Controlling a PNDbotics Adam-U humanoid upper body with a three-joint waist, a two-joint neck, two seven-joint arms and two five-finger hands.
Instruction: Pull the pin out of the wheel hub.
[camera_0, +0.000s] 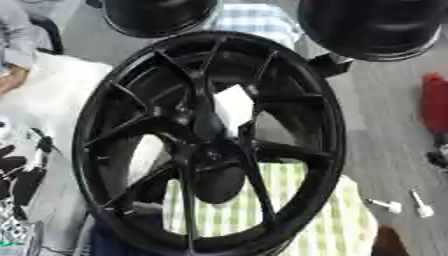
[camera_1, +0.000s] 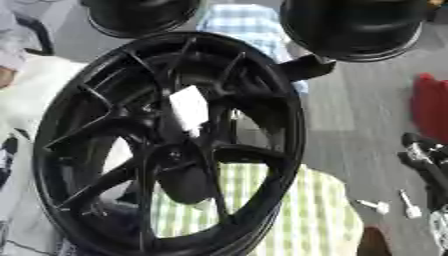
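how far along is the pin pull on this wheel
Nothing looks done yet. The black wheel lies flat in the middle, and no hand is on its hub. The left hand sits at the left edge and the right hand at the right edge, both apart from the wheel. I cannot make out the pin. Reaching in, gripping and pulling remain.

Your robot's hands: mostly black, seen only at the frame edges.
Your left hand (camera_0: 16, 172) shows thick, rounded black fingers; your right hand (camera_1: 426, 162) shows black segments with pale silver metal at the joints.
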